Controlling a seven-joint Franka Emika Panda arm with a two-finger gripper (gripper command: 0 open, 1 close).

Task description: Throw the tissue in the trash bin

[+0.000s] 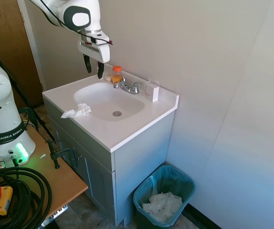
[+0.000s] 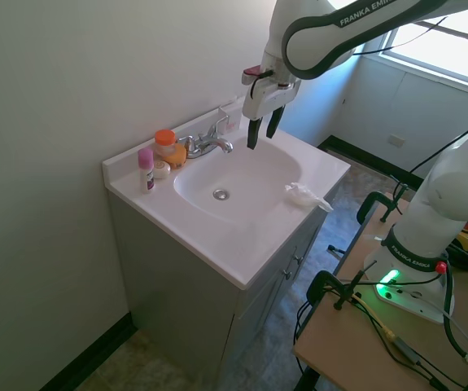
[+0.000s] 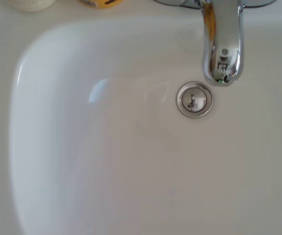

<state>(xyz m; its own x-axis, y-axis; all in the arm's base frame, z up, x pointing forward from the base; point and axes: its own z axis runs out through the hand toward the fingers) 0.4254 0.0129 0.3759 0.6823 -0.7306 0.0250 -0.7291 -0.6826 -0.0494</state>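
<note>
From the first exterior view you've basically not started: the tissue point(image 1: 77, 112) sits on the vanity top at the front edge of the sink point(image 1: 109, 101), and the gripper point(image 1: 94, 67) hangs high above the basin with its fingers spread and nothing in them, while the trash bin point(image 1: 164, 199) on the floor beside the cabinet only holds other paper wads. Second exterior view, same deal: tissue point(image 2: 306, 195) untouched, gripper point(image 2: 263, 128) well apart from it near the faucet point(image 2: 207, 142). Wrist view just shows the drain point(image 3: 194, 100) and spout, no tissue, so you've got the whole grab, carry and drop left.
</note>
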